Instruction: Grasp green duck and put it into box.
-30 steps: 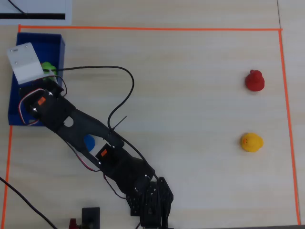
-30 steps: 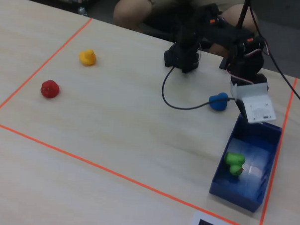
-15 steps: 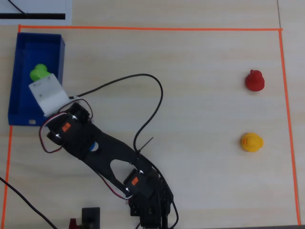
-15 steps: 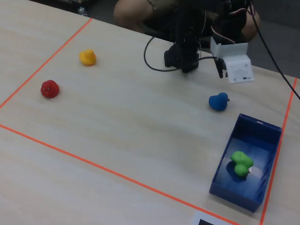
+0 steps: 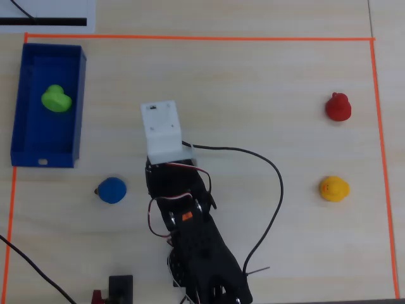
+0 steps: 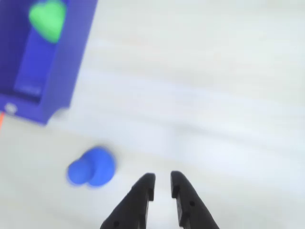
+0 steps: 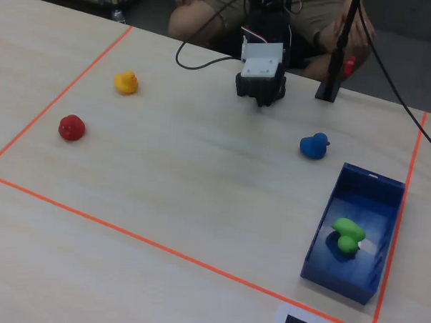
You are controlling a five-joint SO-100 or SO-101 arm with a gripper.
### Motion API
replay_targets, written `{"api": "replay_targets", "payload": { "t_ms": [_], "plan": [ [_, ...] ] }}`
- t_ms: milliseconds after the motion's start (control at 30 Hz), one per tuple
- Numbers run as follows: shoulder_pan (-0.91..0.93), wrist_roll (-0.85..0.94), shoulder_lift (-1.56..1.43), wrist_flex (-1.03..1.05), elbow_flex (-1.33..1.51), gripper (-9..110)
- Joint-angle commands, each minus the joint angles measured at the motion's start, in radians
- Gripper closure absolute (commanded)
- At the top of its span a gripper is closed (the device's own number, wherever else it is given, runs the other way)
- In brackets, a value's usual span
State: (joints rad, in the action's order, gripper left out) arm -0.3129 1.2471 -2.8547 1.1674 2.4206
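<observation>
Green duck [image 5: 56, 99] sits inside the box [image 5: 77, 107], clear of the walls, so we judge the placing done; in the wrist view it's up in the far left corner [image 6: 47, 16], well away from the gripper [image 6: 162, 184]. Gripper jaws are nearly together with a thin gap and nothing between them, over bare table. Blue duck [image 6: 91, 166] is nearest, just left of the fingertips; red duck [image 5: 338, 106] and yellow duck [image 5: 333, 189] sit well apart on the far side, nothing blocking.
</observation>
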Motion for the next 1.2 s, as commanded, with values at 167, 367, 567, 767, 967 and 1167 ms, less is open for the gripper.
{"api": "replay_targets", "payload": {
  "t_ms": [167, 367, 567, 767, 967, 1167],
  "plan": [
    [0.103, -0.029, -0.454, -0.110, 0.408, 101],
    [0.152, -0.017, -0.454, 0.015, 0.592, 101],
    [0.230, -0.020, -0.456, 0.140, 0.690, 101],
    [0.370, -0.023, -0.456, 0.138, 0.690, 99],
    [0.430, -0.023, -0.456, 0.138, 0.690, 93],
    [0.430, -0.023, -0.456, 0.138, 0.690, 93]
  ]
}}
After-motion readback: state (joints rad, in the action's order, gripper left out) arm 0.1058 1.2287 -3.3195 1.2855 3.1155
